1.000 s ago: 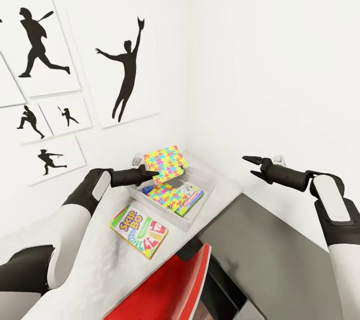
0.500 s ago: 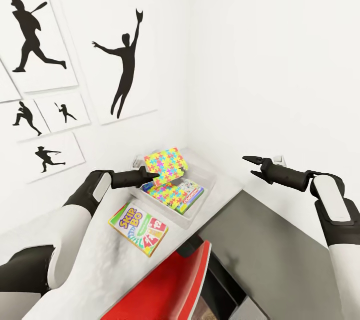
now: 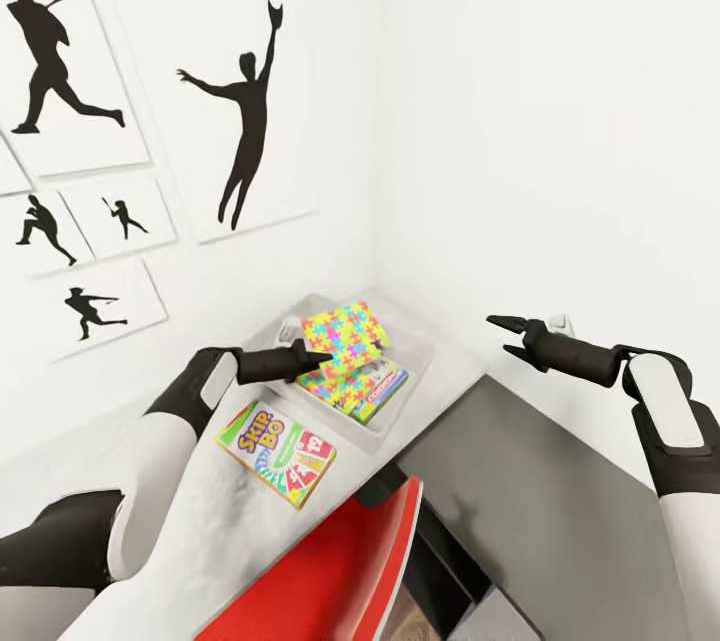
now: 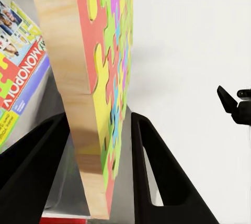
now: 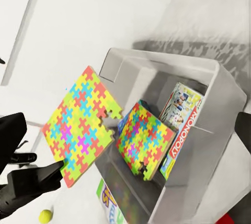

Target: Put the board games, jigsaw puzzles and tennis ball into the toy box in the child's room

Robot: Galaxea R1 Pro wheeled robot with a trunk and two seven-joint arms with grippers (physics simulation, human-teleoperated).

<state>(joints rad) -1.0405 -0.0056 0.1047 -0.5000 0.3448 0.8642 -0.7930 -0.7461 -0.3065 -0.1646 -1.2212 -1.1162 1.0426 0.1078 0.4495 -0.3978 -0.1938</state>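
My left gripper [image 3: 318, 357] is shut on the edge of a jigsaw puzzle [image 3: 346, 333], a thin multicolour square held tilted above the light-grey toy box [image 3: 423, 358]. In the left wrist view the puzzle [image 4: 99, 77] stands edge-on between both fingers. A second jigsaw puzzle [image 5: 144, 143] leans inside the toy box [image 5: 157, 59] next to a white-and-green Monopoly box [image 5: 183, 119]. The Skip-Bo box [image 3: 276, 451] lies on the white table [image 3: 190, 531] in front of the box. The tennis ball [image 5: 46, 215] rests on the table near my left arm. My right gripper [image 3: 510, 336] hovers open to the right, holding nothing.
A red chair [image 3: 330, 571] stands at the table's near edge. The lower dark-grey unit [image 3: 530, 481] lies under my right arm. White walls meet in a corner right behind the toy box, with black silhouette pictures [image 3: 245, 131] on the left wall.
The head camera has shifted slightly. My left gripper has carried the puzzle a little further over the toy box and tipped it flatter and lower. The right arm has not moved.
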